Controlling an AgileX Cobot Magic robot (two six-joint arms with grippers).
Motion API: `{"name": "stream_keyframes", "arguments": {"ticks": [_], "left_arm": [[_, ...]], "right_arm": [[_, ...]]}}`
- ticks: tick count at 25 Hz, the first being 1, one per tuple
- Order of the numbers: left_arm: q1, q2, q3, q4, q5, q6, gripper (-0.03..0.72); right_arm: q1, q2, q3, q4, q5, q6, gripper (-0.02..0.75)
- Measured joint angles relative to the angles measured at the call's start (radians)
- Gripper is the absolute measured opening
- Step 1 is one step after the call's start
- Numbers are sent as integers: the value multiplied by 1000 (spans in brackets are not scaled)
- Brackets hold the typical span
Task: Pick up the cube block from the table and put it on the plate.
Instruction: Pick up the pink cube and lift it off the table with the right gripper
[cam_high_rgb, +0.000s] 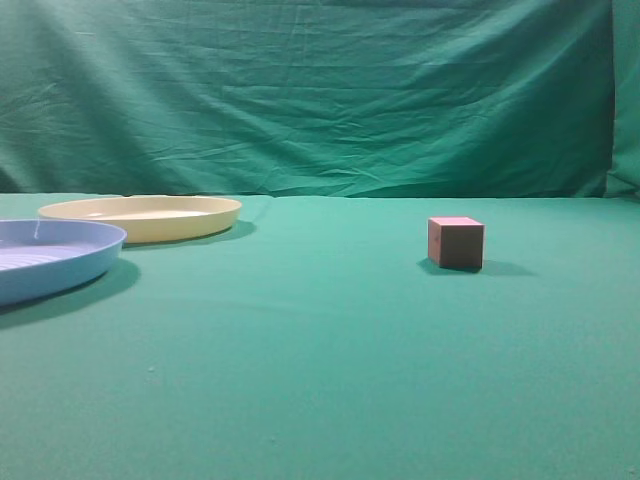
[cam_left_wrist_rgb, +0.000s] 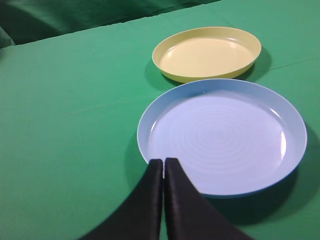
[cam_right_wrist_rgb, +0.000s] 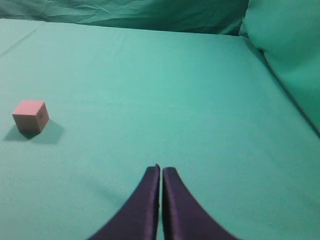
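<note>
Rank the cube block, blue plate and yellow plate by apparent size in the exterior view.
1. Yellow plate and blue plate: unsure, since the blue one is nearer and cut off by the frame.
2. Cube block, clearly smallest.

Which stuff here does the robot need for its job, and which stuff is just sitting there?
Needed:
- cube block, sitting on the table
- yellow plate, where the block goes
- right gripper, shut, in whose view the block shows

Just sitting there:
- blue plate, nothing on it
- left gripper, shut, by the blue plate's rim
- green backdrop cloth
</note>
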Motion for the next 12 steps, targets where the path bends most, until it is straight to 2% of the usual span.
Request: {"name": "stream_keyframes", "arguments": {"ticks": [12], "left_arm": [[0, 0, 0, 0, 0, 0, 0]], "right_arm": [[0, 0, 0, 0, 0, 0, 0]]}}
